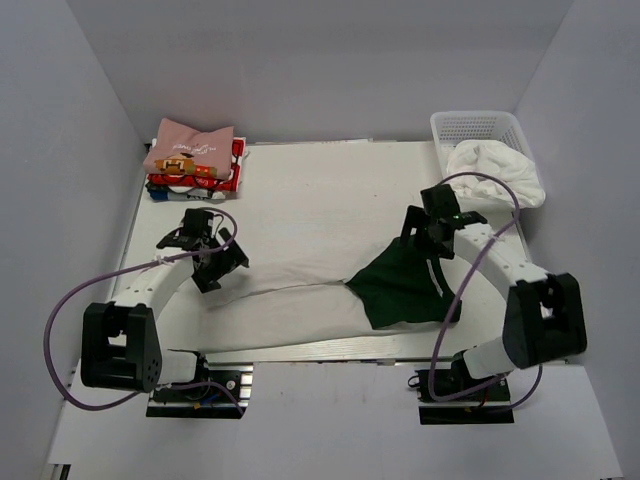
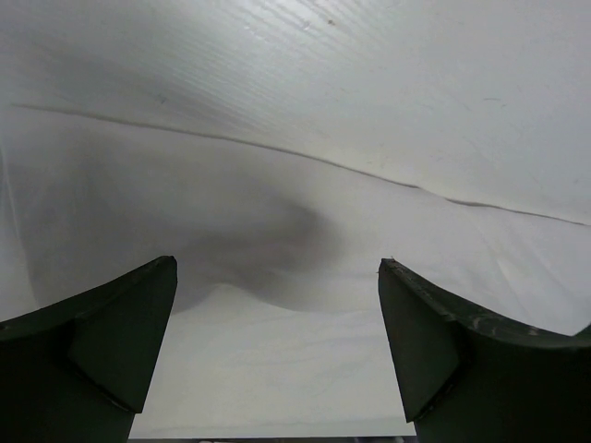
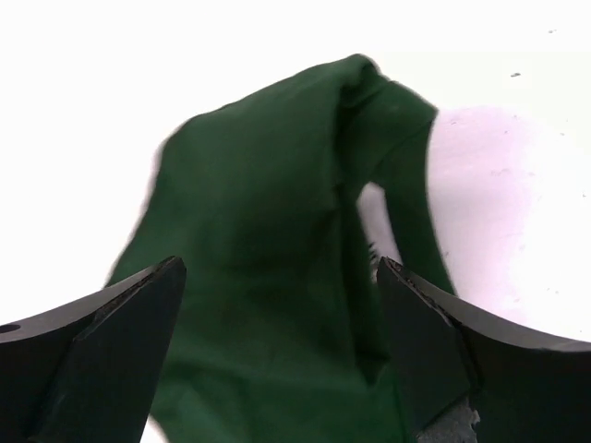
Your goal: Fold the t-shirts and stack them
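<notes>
We find the off-white shirt (image 1: 285, 305) spread in a long, creased strip across the near half of the surface (image 1: 320, 190), not yet folded. Its dark green sleeve (image 1: 400, 285) lies bunched at the right end.

The left claw (image 2: 277, 268) stands with its jaws wide apart over the left end of the shirt. Pale cloth fills its wrist view, and nothing sits between the fingers.

The right claw (image 3: 282, 263) is also spread wide, poised at the far edge of the green sleeve. Its wrist view shows the rumpled green fabric below and between the fingers (we cannot tell whether the tips touch it), with no grip on it.

The stack of folded shirts (image 1: 195, 170) sits at the far left corner of the surface, a pink shirt (image 1: 188, 148) on top and red showing beneath.

A white basket (image 1: 480, 122) occupies the far right corner, with a white cloth (image 1: 495, 168) heaped over its near rim.
</notes>
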Controlling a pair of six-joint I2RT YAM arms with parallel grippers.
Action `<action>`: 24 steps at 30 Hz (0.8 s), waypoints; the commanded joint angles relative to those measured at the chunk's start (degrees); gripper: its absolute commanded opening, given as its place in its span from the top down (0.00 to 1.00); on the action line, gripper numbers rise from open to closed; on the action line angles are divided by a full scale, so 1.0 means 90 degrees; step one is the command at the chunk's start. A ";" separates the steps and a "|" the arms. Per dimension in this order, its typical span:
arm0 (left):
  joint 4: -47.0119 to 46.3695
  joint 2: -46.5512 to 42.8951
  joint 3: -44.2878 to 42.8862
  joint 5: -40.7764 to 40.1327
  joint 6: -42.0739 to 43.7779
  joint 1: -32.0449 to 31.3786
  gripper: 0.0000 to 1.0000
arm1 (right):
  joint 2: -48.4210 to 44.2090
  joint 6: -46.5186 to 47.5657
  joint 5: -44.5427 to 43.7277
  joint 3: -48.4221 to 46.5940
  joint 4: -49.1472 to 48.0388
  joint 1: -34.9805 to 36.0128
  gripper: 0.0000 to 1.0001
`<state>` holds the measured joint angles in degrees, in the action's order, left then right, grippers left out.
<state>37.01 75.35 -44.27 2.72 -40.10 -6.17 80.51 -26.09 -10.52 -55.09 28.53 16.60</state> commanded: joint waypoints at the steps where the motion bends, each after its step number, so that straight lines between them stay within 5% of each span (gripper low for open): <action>1: -0.0215 -0.0208 -0.0247 0.0301 0.0070 0.0002 0.00 | 0.0507 0.0038 -0.0627 -0.0334 -0.0202 -0.0096 0.10; 8: -0.0929 0.0064 0.0172 0.0508 0.0070 0.0002 0.00 | 0.1054 -0.0158 0.0162 0.0095 -0.0787 -0.0233 0.18; 13: -0.1007 0.0153 0.0310 0.0372 0.0070 0.0002 0.00 | 0.1094 -0.0178 0.1012 0.0214 -0.1343 -0.0311 0.59; 14: -0.1007 0.0153 0.0387 0.0371 0.0070 0.0002 0.00 | 0.1094 -0.0168 0.1100 0.0194 -0.1296 -0.0302 0.77; 17: -0.1076 0.0153 0.0514 0.0371 0.0012 0.0002 0.00 | 0.0821 -0.0061 0.1442 0.0232 -0.1344 -0.0331 0.96; 24: -0.1134 0.0270 0.0583 0.0313 -0.0105 0.0002 0.00 | -0.0448 -0.0129 0.0731 0.0379 -0.0642 -0.0360 1.00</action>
<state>28.05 77.71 -39.79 5.76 -40.53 -6.17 81.49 -27.05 -1.10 -51.57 20.88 13.61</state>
